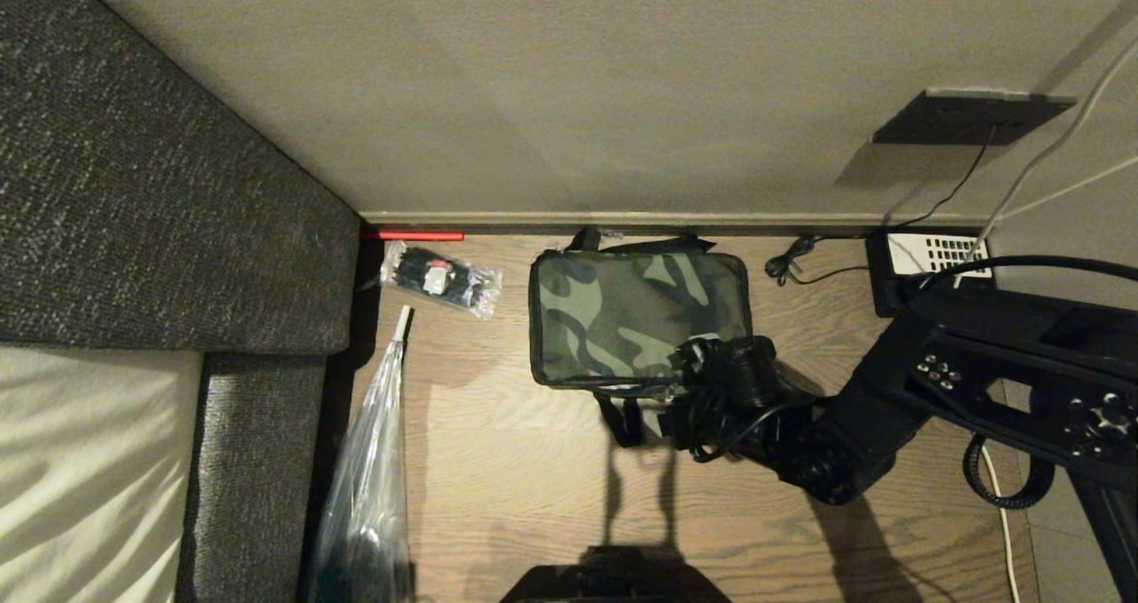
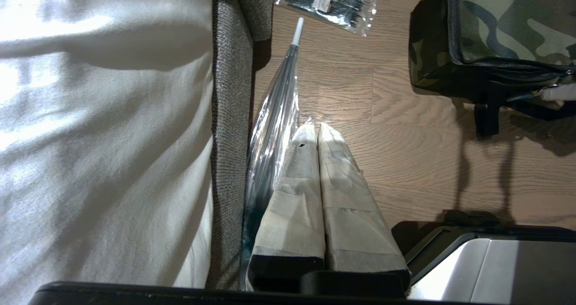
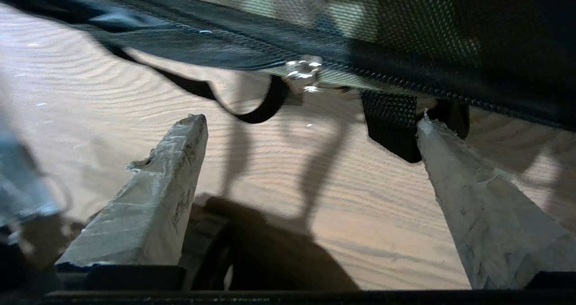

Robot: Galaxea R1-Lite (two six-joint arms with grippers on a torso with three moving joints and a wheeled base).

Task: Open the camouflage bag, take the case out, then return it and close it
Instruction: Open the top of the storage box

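While camouflage bag (image 1: 638,317) zipped, no writing legible.

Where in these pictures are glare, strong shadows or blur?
Head view: the right arm throws a dark shadow on the floor; the bag is evenly lit. Left wrist view: glare on the white sheet and the packet. Right wrist view: the bag's zipper pull glints, and the close fabric is blurred.
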